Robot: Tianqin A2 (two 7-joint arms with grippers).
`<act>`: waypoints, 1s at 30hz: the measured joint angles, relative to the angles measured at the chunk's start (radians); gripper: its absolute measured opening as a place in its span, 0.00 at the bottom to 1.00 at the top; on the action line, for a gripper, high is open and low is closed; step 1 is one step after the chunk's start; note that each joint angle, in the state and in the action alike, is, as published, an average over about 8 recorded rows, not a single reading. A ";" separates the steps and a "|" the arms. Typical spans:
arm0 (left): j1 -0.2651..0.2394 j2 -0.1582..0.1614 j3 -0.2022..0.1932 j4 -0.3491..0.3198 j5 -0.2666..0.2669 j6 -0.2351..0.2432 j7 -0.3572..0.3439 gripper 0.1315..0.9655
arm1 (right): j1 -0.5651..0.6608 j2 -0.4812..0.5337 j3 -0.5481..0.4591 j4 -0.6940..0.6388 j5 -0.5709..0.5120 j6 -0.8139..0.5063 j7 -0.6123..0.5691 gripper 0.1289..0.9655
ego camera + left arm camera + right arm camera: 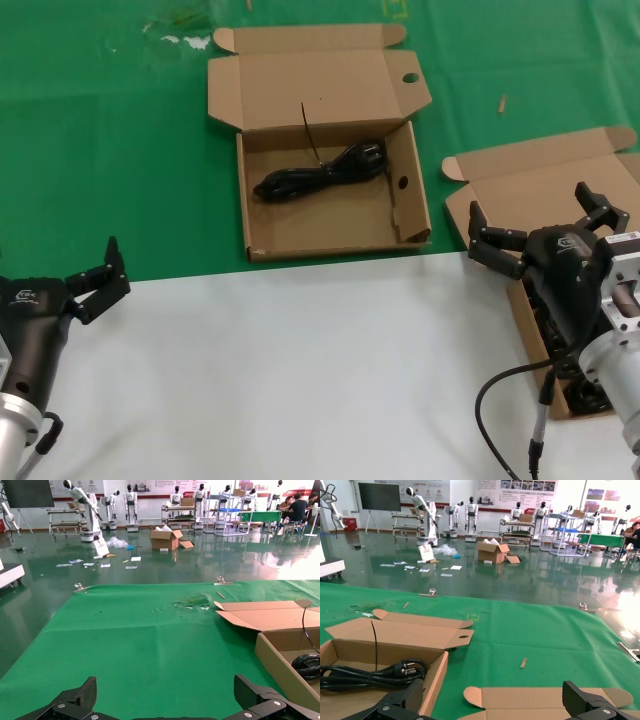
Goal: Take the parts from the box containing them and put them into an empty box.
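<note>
Above the source box point(560, 330), the right end effector point(545, 235) hovered with fingers spread wide, positioned to reach a cord. One cord point(320, 173) lay in the holed box point(335, 215). At the worktop's point(280, 380) near-left edge, the left end effector point(98, 280) waited, also wide open.

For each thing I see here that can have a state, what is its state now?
Box with round holes: lid open, one black power cord lying inside.
Narrower box: lid open, contents mostly hidden behind the right gripper.
Left gripper: open, empty.
Right gripper: open, empty, above the narrower box.

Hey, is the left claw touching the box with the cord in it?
Apart. Head view shows green cloth between the open left claw and the box.
</note>
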 joint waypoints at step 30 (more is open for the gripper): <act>0.000 0.000 0.000 0.000 0.000 0.000 0.000 1.00 | 0.000 0.000 0.000 0.000 0.000 0.000 0.000 1.00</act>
